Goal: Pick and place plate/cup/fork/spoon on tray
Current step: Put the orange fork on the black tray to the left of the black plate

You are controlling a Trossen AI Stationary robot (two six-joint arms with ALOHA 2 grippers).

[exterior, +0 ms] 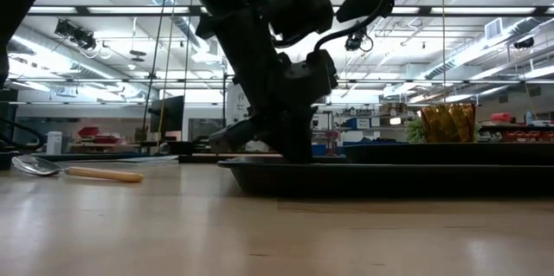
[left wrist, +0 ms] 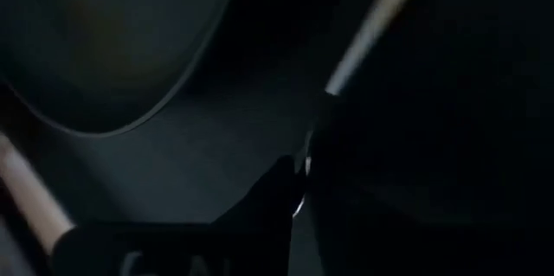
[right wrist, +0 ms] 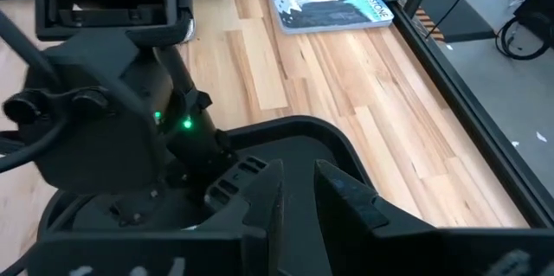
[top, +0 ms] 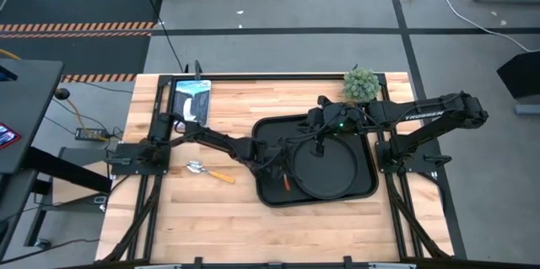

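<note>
While both arms reach over the tray:
Left end effector [top: 285, 178]: low inside the tray [top: 359, 191], at its left edge, on the fork [top: 286, 184]; whether the fingers grip it, I cannot tell.
Right end effector [top: 320, 144]: above the plate [top: 333, 172]; finger state cannot be told.
Plate: in the tray, just right of the left end effector.
Spoon [top: 209, 171]: on the tabletop [top: 211, 218], well left of the left end effector.
Cup [exterior: 447, 123]: beyond the tray.

The tray [top: 364, 186] sits on the desk [top: 211, 218] toward its right side, with the plate [top: 333, 172] inside it. The spoon [top: 209, 170] lies on the desk left of the tray. The fork [top: 286, 184] lies in the tray, left of the plate.
</note>
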